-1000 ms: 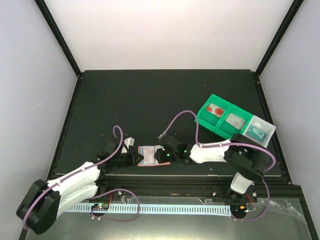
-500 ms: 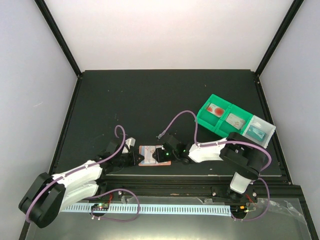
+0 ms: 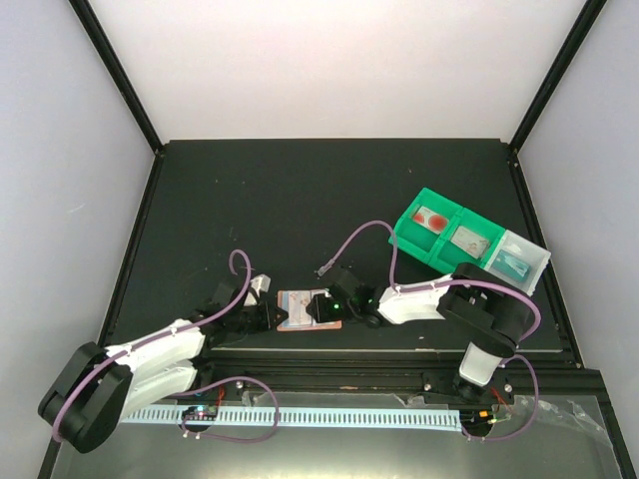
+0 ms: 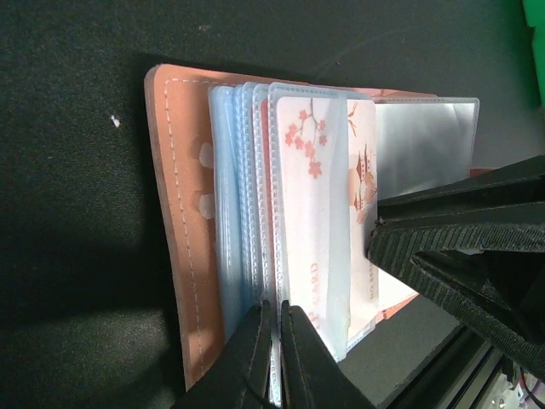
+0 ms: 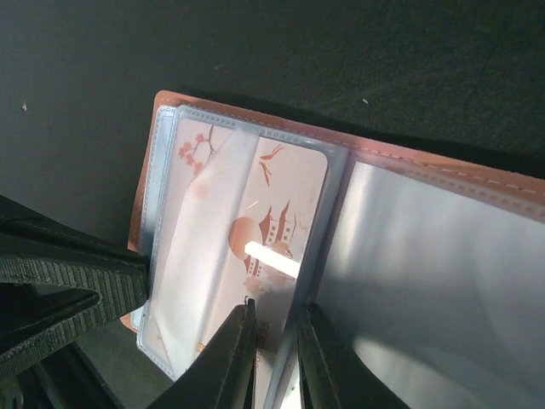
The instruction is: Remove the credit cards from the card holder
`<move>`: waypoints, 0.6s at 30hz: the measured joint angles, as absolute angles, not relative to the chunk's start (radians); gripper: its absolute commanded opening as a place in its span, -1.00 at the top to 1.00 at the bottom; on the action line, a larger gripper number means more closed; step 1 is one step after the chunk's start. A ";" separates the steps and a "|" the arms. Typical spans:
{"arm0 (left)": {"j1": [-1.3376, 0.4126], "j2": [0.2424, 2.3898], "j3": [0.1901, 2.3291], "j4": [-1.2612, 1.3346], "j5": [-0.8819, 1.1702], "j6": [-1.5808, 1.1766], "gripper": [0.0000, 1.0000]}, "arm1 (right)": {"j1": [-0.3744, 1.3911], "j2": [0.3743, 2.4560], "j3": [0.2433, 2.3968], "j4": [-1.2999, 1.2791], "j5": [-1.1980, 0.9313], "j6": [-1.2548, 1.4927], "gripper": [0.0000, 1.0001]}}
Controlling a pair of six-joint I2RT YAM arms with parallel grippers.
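Note:
The card holder [image 3: 300, 310] lies open near the table's front edge, terracotta outside [image 4: 174, 213], with several light blue and clear sleeves fanned out. A white credit card [image 4: 315, 196] printed with red blossoms and a pagoda sits in the top sleeve; it also shows in the right wrist view [image 5: 255, 221]. My left gripper [image 4: 277, 319] is shut on the edge of one sleeve at the holder's left side. My right gripper [image 5: 274, 328] is open only narrowly, its fingers straddling the edge of the card and its sleeve. No plain red card shows in the holder.
Two green bins [image 3: 439, 239] and a clear bin [image 3: 521, 261] stand at the right; one green bin holds something red. A shiny empty sleeve [image 5: 426, 273] lies open on the holder's right panel. The table's front rail runs just below the holder.
My right gripper has edged left onto the holder's top sleeve. The left arm shifted slightly and keeps its hold.

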State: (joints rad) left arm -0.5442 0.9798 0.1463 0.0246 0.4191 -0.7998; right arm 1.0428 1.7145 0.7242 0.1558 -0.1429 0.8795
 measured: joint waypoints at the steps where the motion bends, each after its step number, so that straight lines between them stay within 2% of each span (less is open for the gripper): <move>1: -0.544 0.983 0.146 0.027 0.419 -0.800 0.85 | 1.040 1.715 0.719 0.164 -0.145 0.881 0.70; 10: -0.544 0.984 0.146 0.030 0.415 -0.800 0.82 | 1.017 1.711 0.677 0.233 -0.176 0.895 0.72; 18: -0.544 0.984 0.146 0.030 0.413 -0.801 0.82 | 1.011 1.711 0.666 0.265 -0.203 0.908 0.52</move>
State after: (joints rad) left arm -0.5442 0.9840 0.1463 0.0299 0.4133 -0.8005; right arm 1.0107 1.7111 0.6659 0.2649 -0.2031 0.9081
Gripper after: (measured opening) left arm 0.090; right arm 0.223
